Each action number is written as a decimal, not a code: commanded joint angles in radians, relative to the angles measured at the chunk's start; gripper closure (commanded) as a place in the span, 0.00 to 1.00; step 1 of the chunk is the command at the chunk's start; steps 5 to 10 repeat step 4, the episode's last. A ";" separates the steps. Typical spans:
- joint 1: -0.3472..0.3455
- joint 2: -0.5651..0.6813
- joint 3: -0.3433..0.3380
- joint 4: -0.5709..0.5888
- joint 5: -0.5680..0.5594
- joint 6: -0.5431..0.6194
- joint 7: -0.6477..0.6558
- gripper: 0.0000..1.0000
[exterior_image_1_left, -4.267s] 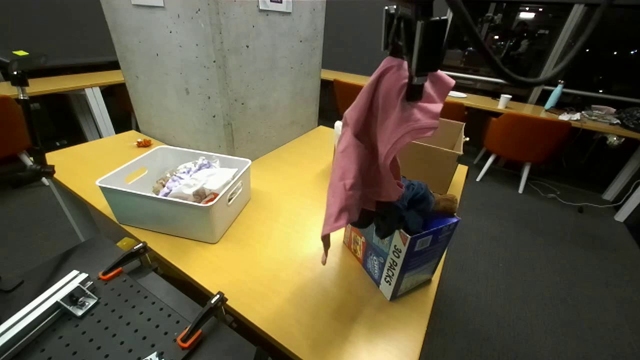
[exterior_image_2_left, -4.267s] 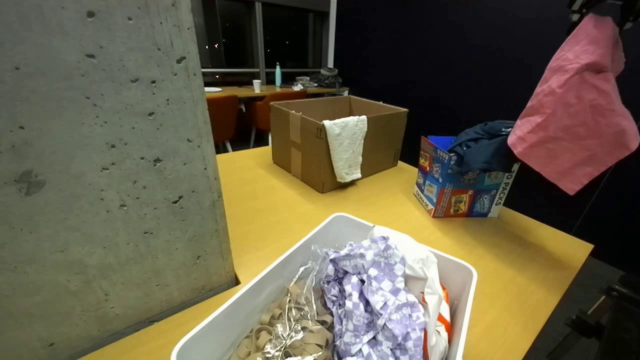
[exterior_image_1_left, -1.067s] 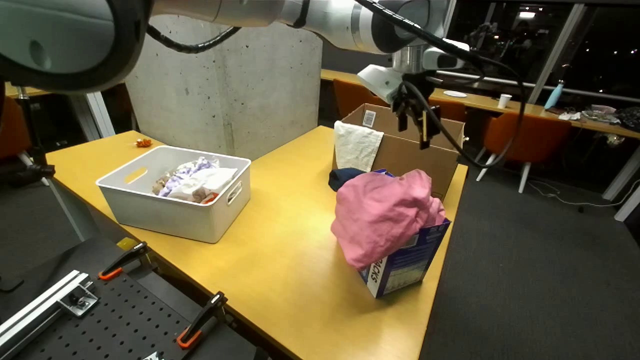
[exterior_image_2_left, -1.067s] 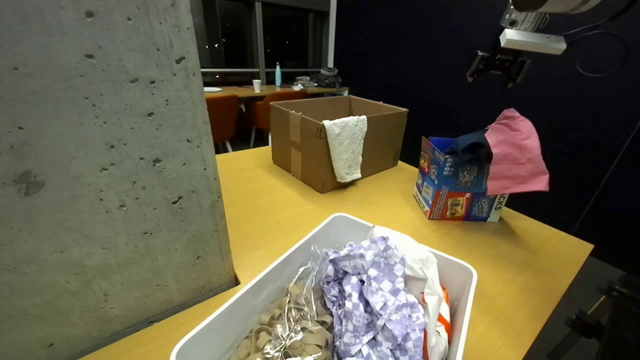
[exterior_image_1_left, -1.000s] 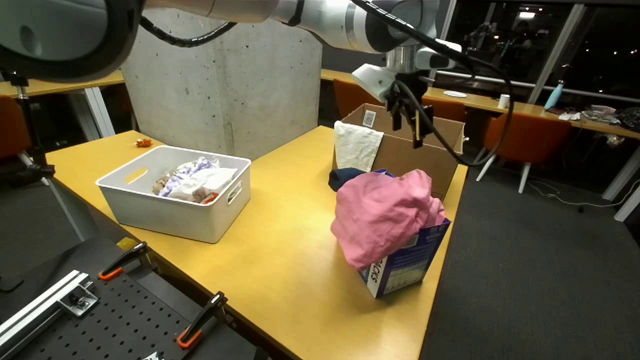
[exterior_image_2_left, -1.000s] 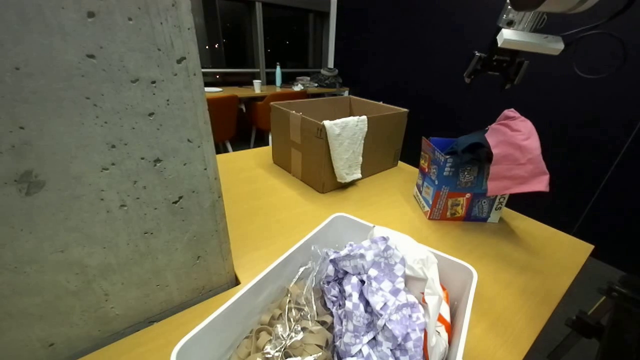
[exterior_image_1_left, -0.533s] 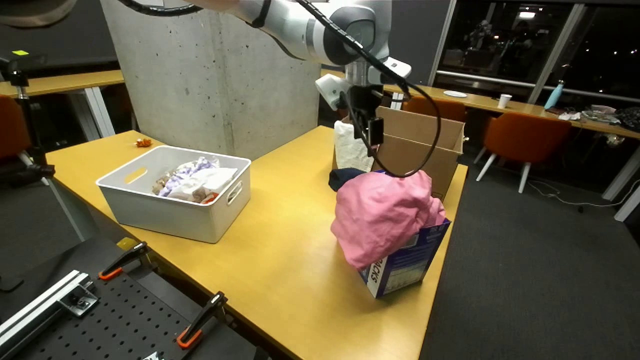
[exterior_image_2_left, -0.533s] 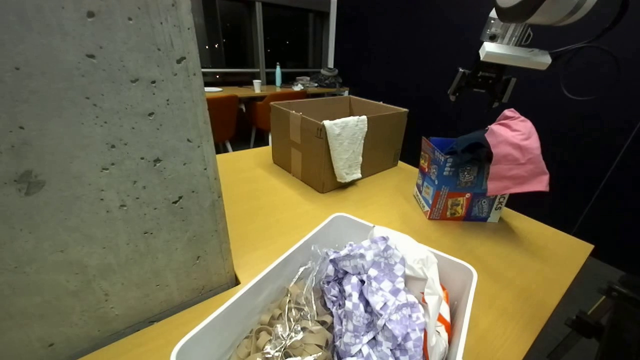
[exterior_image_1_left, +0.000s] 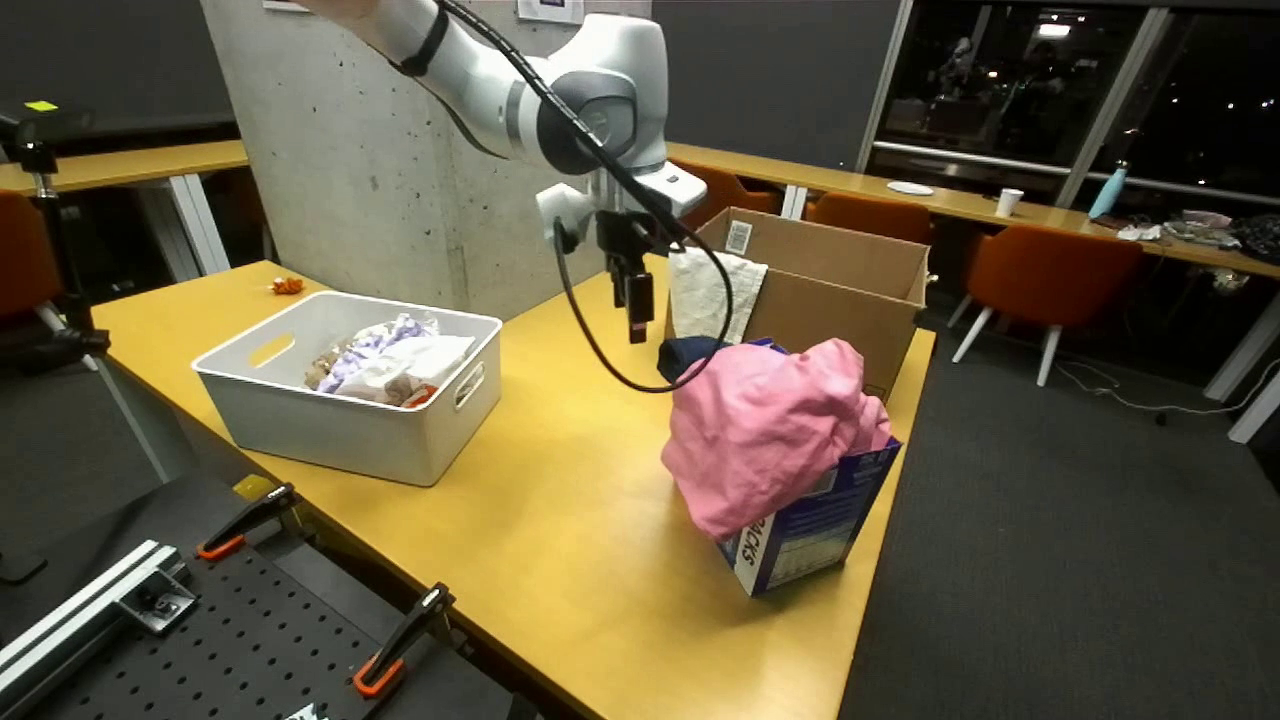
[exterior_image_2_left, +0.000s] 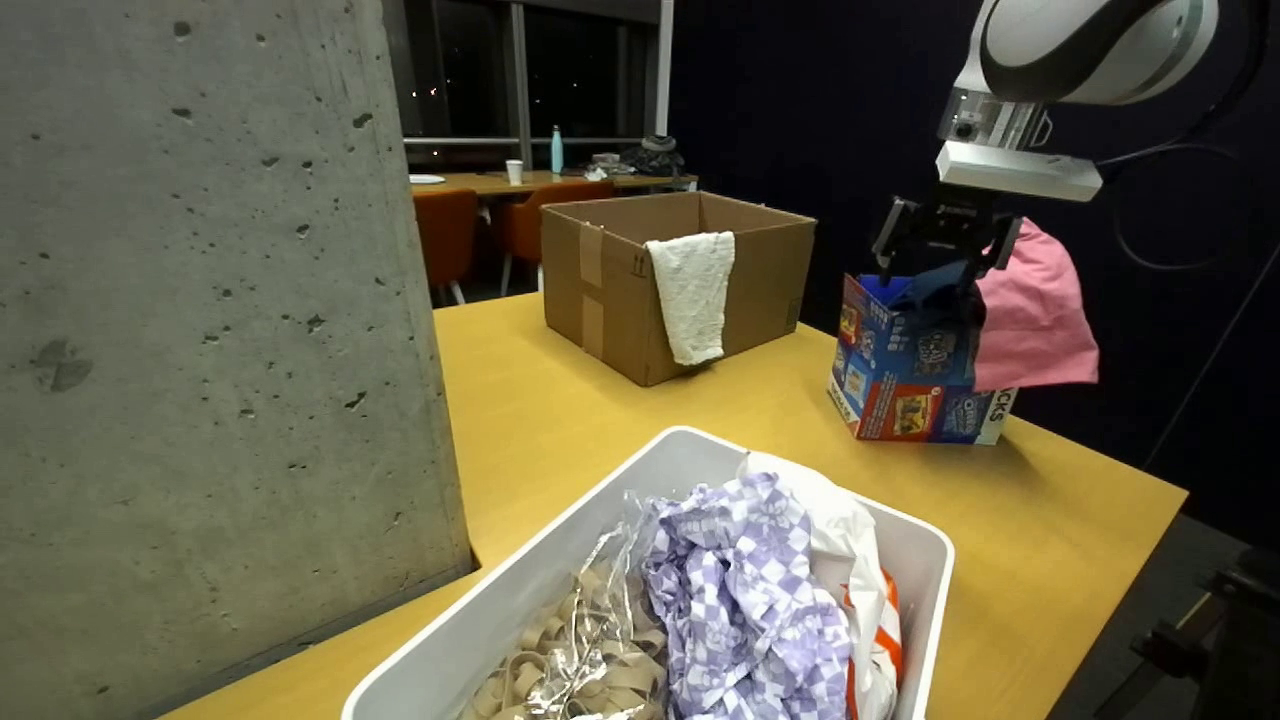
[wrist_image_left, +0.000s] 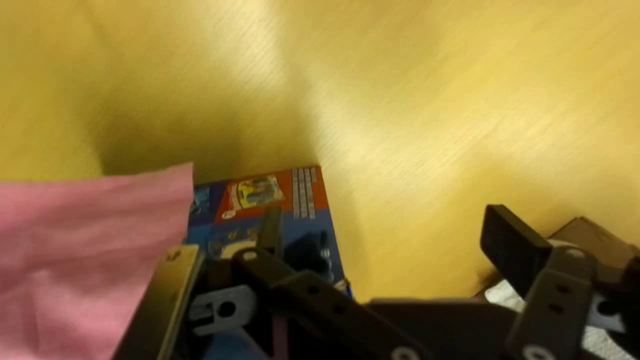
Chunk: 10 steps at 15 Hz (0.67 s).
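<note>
Claw (wrist_image_left: 385, 230) spread wide and gripping nothing, I hang above the worktop (wrist_image_left: 415, 75) with the pink cloth (wrist_image_left: 90, 255) toward nine o'clock in my wrist view, slumped over the printed box (wrist_image_left: 260, 194) (too crumpled for me to name its long axis).

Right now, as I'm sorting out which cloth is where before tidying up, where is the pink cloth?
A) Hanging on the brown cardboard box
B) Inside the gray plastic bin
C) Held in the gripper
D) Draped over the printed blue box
D: in both exterior views the pink cloth lies draped over the printed blue box, while the gripper stands open with nothing between its fingers.
</note>
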 joint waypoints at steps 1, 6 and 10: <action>0.075 -0.148 0.001 -0.250 -0.050 0.092 0.098 0.00; 0.129 -0.242 0.010 -0.416 -0.087 0.142 0.189 0.00; 0.129 -0.242 0.010 -0.416 -0.087 0.142 0.189 0.00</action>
